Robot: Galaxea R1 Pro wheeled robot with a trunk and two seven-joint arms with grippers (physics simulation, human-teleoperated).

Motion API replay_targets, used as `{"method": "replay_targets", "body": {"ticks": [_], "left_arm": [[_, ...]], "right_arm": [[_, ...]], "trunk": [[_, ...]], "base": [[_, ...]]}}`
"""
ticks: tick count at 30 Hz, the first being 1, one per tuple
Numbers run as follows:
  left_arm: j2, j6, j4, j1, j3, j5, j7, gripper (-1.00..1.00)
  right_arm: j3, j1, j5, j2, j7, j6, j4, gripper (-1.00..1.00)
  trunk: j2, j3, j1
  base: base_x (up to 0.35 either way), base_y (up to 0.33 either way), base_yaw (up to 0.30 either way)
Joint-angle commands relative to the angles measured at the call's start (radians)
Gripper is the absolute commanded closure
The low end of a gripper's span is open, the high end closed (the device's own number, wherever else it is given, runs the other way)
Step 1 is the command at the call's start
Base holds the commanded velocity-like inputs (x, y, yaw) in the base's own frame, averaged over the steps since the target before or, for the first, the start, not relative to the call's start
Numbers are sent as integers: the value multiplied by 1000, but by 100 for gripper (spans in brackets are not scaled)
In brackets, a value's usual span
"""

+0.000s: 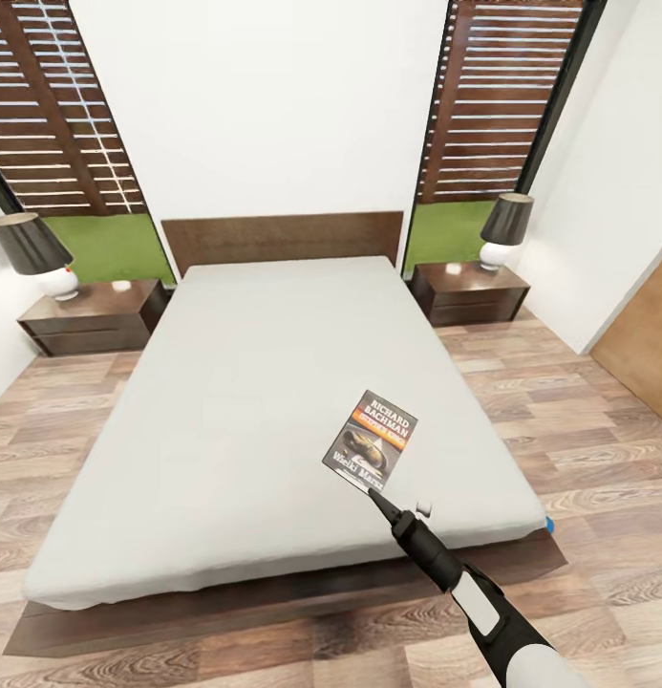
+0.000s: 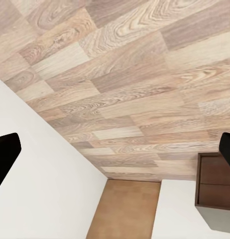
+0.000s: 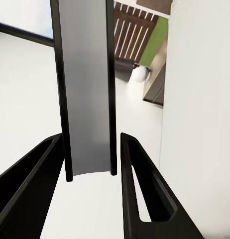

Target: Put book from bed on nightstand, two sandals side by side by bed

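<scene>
The book is held above the right front part of the bed, its cover facing up. My right gripper reaches in from the front and meets the book's near corner. In the right wrist view the book runs edge-on between the two fingers, which sit close against both covers, shut on it. My left gripper hangs open over bare floor, holding nothing. A sliver of a bright-blue sandal peeks out at the bed's front right corner. A nightstand stands left of the headboard and another nightstand stands right of it.
Each nightstand carries a black-shaded lamp. Wood-plank floor runs along both sides of the bed. A brown door is at the right wall. Tall windows flank the headboard.
</scene>
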Motion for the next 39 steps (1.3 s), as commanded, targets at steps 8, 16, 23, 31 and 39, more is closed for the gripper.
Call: {"method": "replay_targets", "body": {"ticks": [8,16,23,31,39], "left_arm": [[0,-3,0,1,-8,10,2,-100],[0,-3,0,1,-8,10,2,-100],[0,-3,-1,1,-8,10,2,-100],[0,-3,-1,1,-8,10,2,-100],[0,-3,-1,1,-8,11,2,-100]], "right_arm": [[0,-1,-6,0,1,10,1,100],[0,-1,-6,4,1,10,1,100],[0,-1,-5,9,0,10,1,100],[0,-1,-5,11,1,9,1,100],[0,-1,-5,11,1,9,1,100]], "trunk": [[-2,12,1],[-2,24,1],[-2,36,1],[-2,49,1],[-2,62,1]], "base": [[0,0,-69],[0,0,-69],[0,0,-69],[0,0,-68],[0,0,-66]]}}
